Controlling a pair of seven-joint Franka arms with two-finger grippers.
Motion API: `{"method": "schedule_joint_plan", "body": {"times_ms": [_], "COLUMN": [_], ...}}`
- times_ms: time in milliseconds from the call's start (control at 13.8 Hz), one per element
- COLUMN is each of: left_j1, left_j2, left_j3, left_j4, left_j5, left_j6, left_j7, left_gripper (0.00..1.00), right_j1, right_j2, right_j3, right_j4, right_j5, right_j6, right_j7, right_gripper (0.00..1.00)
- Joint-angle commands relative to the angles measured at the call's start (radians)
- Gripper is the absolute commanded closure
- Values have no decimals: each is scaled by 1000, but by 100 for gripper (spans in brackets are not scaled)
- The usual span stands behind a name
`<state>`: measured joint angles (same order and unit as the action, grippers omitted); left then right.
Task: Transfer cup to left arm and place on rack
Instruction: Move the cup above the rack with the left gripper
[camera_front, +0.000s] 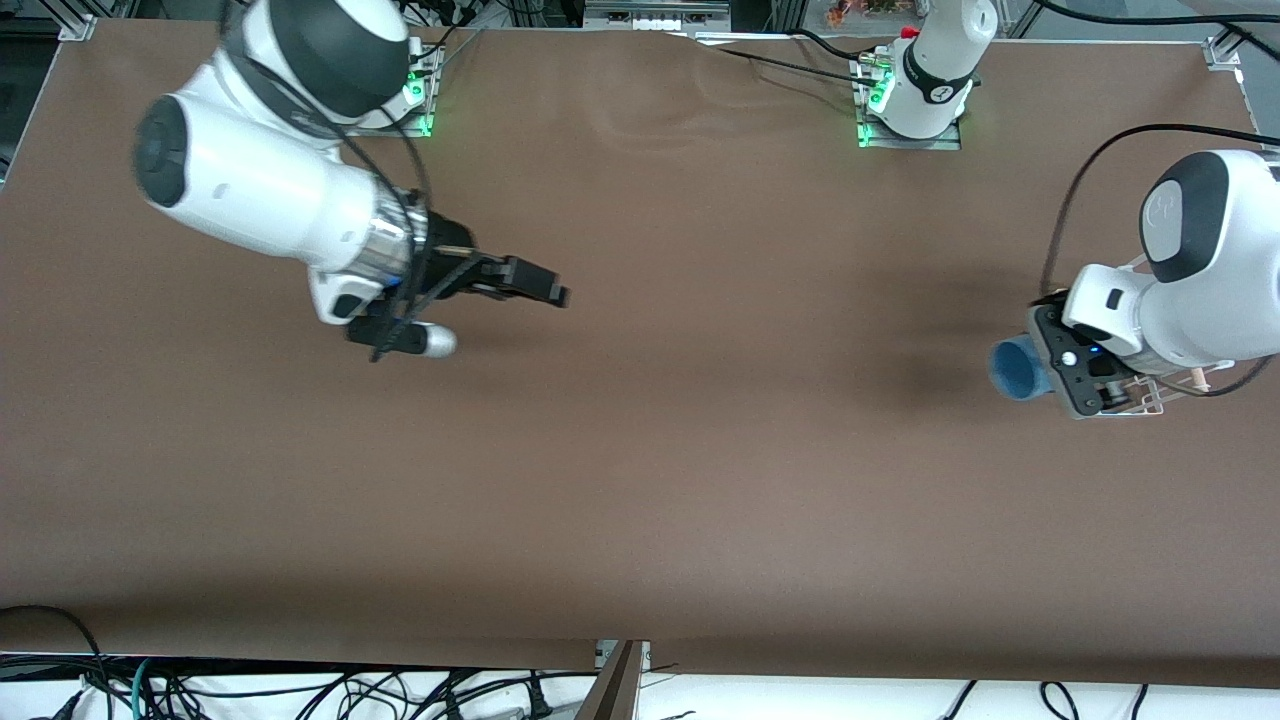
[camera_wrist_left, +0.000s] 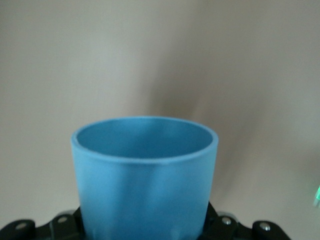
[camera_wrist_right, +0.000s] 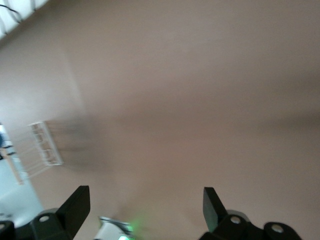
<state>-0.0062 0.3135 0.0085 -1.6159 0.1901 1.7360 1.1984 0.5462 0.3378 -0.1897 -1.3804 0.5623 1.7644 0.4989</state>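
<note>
We've got the cup (camera_front: 1017, 368) clamped in the left gripper (camera_front: 1050, 372) at the left arm's end of the table (camera_front: 700, 450), hanging in the air just beside the rack (camera_front: 1150, 398). Cup lies on its side in the front view, open mouth pointing away from the rack toward the middle of the table, base end pinched in the black gripper body. Left wrist view confirms the hold: the cup (camera_wrist_left: 145, 175) fills the lower middle of the shot, rim and hollow inside facing the camera, with the gripper (camera_wrist_left: 145, 227) hardware closed in on both sides of its base. We see no contact between cup and rack from the front view; the gripper and the left arm (camera_front: 1190, 290) cover most of the rack, so only some white wire and a bit of the pale wooden dowel (camera_front: 1196, 377) show under the wrist. We can't tell from here how high the cup sits over the table. Right arm (camera_front: 270, 190), on the move, is well apart from the rack, toward its own end of the table, right gripper (camera_front: 550, 292) spread wide and holding nothing. Right wrist view shows the two black fingers (camera_wrist_right: 76, 205) far apart over bare brown table, with the rack (camera_wrist_right: 45, 145) small and far off.
</note>
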Motion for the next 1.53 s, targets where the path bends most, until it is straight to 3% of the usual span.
{"method": "schedule_joint_plan", "body": {"times_ms": [0,291,582,727,873,1091,1455], "left_j1": [-11,15,20,28,38,64,68], "left_j2": [2,1,1,-8,-48,-123,-169], "left_j3": [-7,-8,-28,-28,-47,-64,-113], "left_j4": [-5,-109,-338,-425,-504,-666,-815], "left_j5": [314,675,1024,1168,1200,1247,1249], "left_j6": [-100,-135,-119,-86,-87,-87,-128], "left_j7": [-58,-59,-104,-153,-172,-284,-371], "left_gripper": [100,100,100,100,100,100,100], "right_j1": [5,5,5,5,8,9,-12], "right_j2": [-23,-25,-31,-42,-48,-48,-37], "right_j3": [-124,-276,-355,-356,-353,-356,-356], "right_j4": [-8,-8,-8,-6,-5,-2,88], "right_j5": [-56,-155,-338,-439,-496,-467,-462], "right_j6": [-143,-224,-293,-330,-381,-479,-352], "right_j7": [-142,-371,-574,-592,-592,-541,-543], "right_gripper": [0,0,0,0,0,0,0]}}
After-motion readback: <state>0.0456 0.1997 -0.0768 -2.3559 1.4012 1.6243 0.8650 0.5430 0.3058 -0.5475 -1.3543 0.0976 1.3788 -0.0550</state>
